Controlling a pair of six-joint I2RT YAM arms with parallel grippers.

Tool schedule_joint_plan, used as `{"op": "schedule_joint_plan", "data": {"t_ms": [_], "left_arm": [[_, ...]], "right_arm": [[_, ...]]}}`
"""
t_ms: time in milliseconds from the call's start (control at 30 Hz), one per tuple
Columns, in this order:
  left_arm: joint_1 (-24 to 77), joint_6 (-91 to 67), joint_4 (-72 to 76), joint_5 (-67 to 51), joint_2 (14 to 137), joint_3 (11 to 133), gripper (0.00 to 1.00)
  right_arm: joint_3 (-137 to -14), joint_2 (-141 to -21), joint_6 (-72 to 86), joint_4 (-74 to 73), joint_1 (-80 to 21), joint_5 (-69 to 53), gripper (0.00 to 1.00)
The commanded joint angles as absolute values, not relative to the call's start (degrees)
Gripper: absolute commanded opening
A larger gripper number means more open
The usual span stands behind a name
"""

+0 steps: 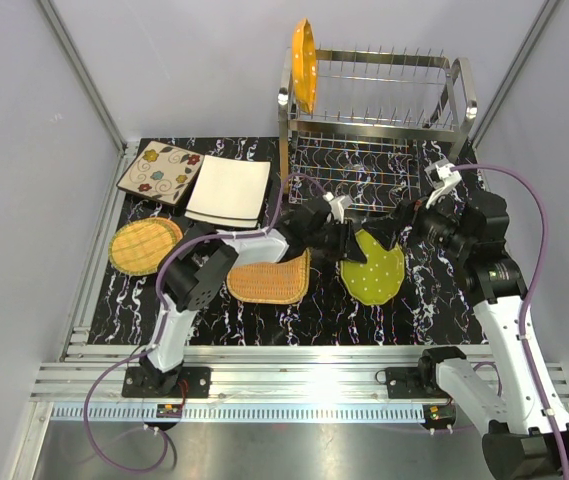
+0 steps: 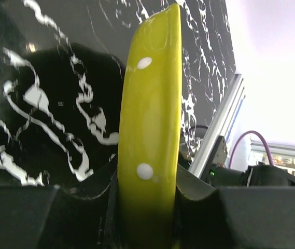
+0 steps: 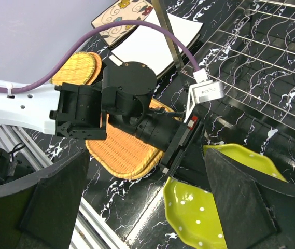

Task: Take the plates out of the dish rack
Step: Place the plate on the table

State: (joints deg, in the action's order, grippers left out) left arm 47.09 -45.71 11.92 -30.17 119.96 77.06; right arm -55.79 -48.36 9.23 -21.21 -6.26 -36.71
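Left wrist view: the green plate (image 2: 150, 129) stands on edge between the fingers (image 2: 38, 218) of the left gripper (image 2: 147, 223). One face is seen at a slant; its lower part runs off the bottom edge. The fingers are dark, blurred and cropped; contact points cannot be made out. Right of the gripper the background is washed out.

Right wrist view: the right finger (image 3: 240, 202) of the right gripper (image 3: 144, 207) covers part of the green plate; the bottom edge crops more. Ahead of it, the left arm (image 3: 126, 98) hides part of the wicker plate (image 3: 121, 155). Further ahead, the flowered plate (image 3: 129, 10) and the rack (image 3: 271, 67) are cut by the top edge.
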Motion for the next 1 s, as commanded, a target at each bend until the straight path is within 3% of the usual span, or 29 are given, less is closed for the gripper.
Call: {"op": "schedule_joint_plan", "data": {"t_ms": [0,100,267,467,700,967], "left_arm": [[47.29,-42.90,14.51,-30.15,120.76,82.96,0.05],[47.29,-41.58,11.78,-29.27,121.73,84.72,0.12],[47.28,-39.03,6.25,-25.68,121.82,85.78,0.33],[47.37,-34.55,0.80,-19.53,120.06,85.61,0.43],[47.64,-28.93,-1.93,-12.22,116.20,84.11,0.66],[48.51,-23.21,-2.81,-3.44,110.92,82.27,0.77]], "right_arm": [[-55.20,-46.94,10.90,-18.11,-5.36,-38.14,1.00],[-54.67,-46.85,10.90,-17.84,-4.92,-38.06,1.00],[-54.05,-46.93,11.25,-17.32,-4.39,-38.14,1.00],[-52.91,-46.76,11.95,-16.61,-3.78,-38.50,1.00],[-52.82,-46.93,12.13,-16.35,-3.25,-38.67,1.00],[-53.26,-47.28,12.13,-16.26,-2.72,-38.85,1.00]]}}
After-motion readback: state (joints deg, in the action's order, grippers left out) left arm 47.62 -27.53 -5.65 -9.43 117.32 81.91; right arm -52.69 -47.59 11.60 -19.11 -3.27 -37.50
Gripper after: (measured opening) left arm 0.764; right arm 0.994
